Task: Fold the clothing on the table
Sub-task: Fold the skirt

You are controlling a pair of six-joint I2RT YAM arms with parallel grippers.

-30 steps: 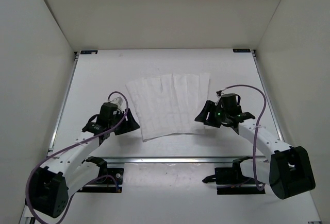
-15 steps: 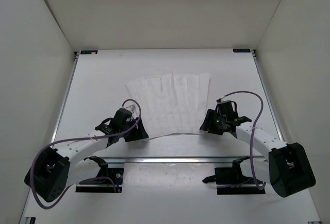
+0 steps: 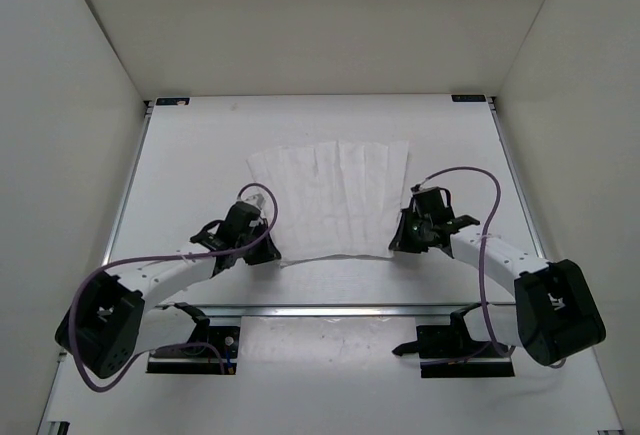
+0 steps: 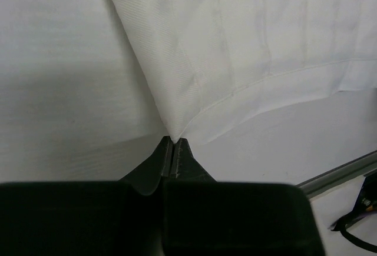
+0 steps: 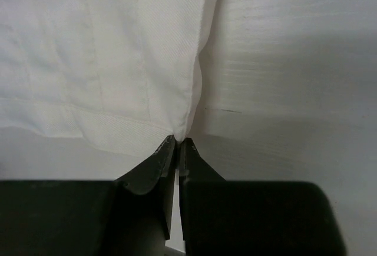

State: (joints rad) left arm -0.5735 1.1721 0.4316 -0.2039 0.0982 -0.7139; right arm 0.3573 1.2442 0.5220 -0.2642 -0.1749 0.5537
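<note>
Left black two-finger gripper is clenched on the near-left corner of the thin white rectangular fabric piece with faint lengthwise creases. Its wrist view shows the corner drawn to a point and pinched between the dark fingertips. The right black two-finger gripper is likewise clamped, with the near-right corner of the same cloth caught between its jaws.

From overhead, the clothing lies spread in the middle of the large flat white matte tabletop. Its long creases run away from the arms. The left gripper and right gripper sit at the two ends of its near hem, just beyond the silver metal rail.

As far as the pictures show, no fold is made yet. The fabric reads as a single open layer, with its far edge flat and untouched. The near hem bows slightly between the two grips, and the shadow under it in the left wrist view suggests it is barely raised, if at all.

I judge the task to be at its start: the grasp for the first fold is secured and nothing more. Left to do are raising the near edge, carrying it over toward the far edge, laying it down evenly and letting go. A further fold may be needed after that.
</note>
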